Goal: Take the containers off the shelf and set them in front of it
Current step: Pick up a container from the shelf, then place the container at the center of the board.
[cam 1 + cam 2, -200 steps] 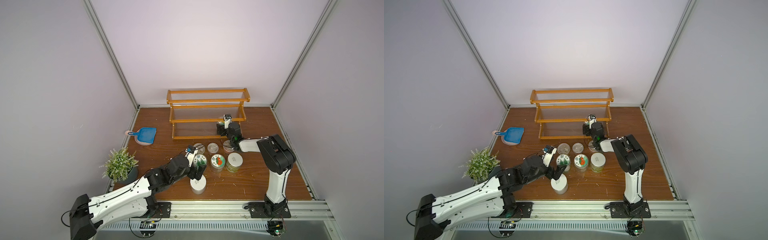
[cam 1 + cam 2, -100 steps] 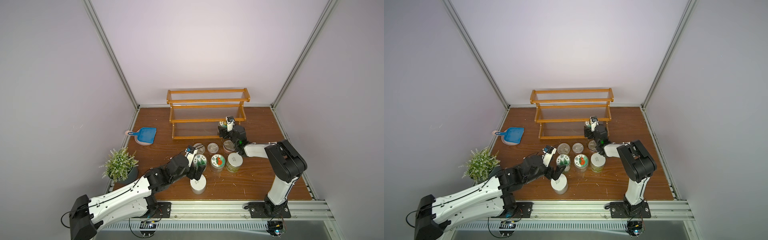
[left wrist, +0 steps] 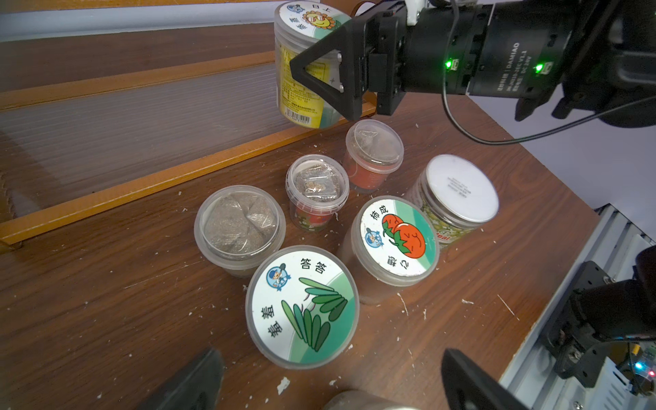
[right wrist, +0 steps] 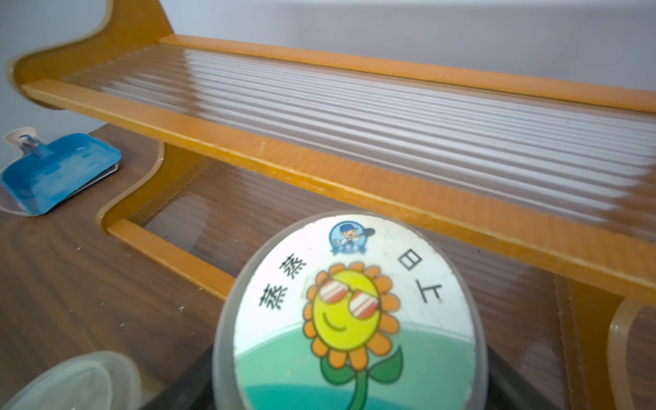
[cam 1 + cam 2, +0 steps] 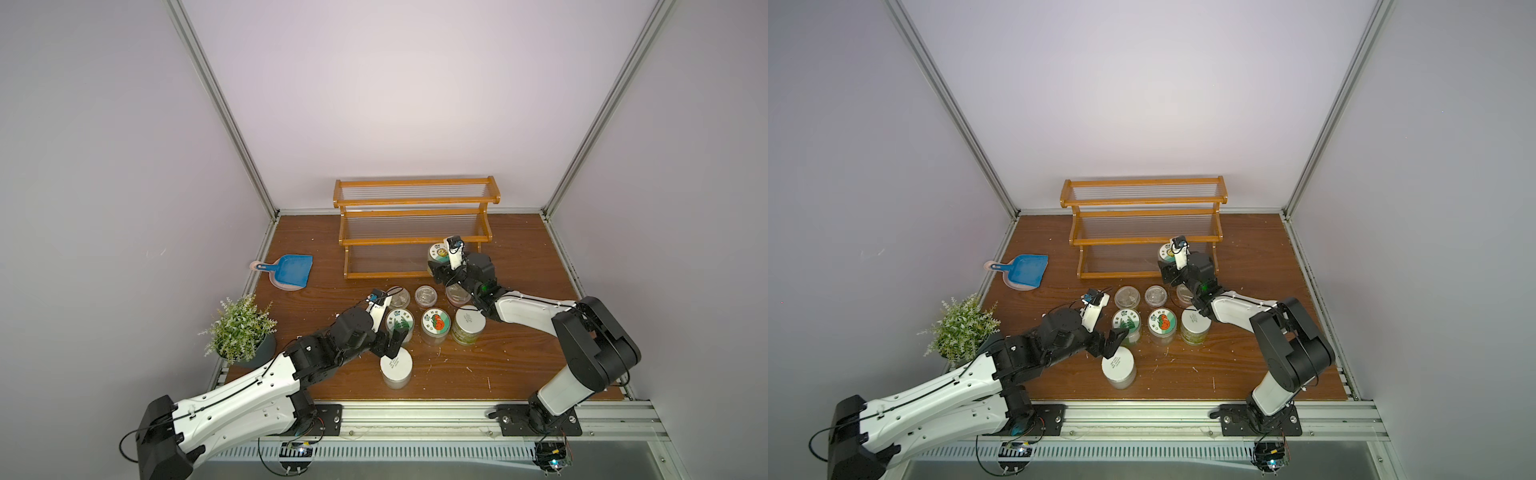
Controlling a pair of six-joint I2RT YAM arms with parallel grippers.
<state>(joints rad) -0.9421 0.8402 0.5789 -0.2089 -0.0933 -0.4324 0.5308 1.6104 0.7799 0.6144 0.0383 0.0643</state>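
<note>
My right gripper [image 5: 439,269] is shut on a sunflower-lidded jar [image 5: 437,251], held slightly tilted just over the front rail at the right end of the shelf [image 5: 415,202]. The same jar [image 4: 351,312] fills the right wrist view, and the left wrist view shows the jar [image 3: 296,96] clear of the table. The shelf's tiers are bare. In front stand three short cups [image 5: 426,296] and jars with a green-leaf lid [image 5: 400,322], a tomato lid [image 5: 435,323] and a white lid [image 5: 469,321]. My left gripper [image 5: 395,340] is open just above another white-lidded jar [image 5: 397,366].
A blue dustpan [image 5: 294,271] lies left of the shelf. A potted green plant [image 5: 241,328] stands at the table's left edge beside my left arm. White crumbs are scattered over the wooden table [image 5: 519,257]. Metal rails border the table at the front.
My right arm's elbow has swung out to the right while its gripper stayed at the shelf's right end with the jar. The left arm has not moved.
</note>
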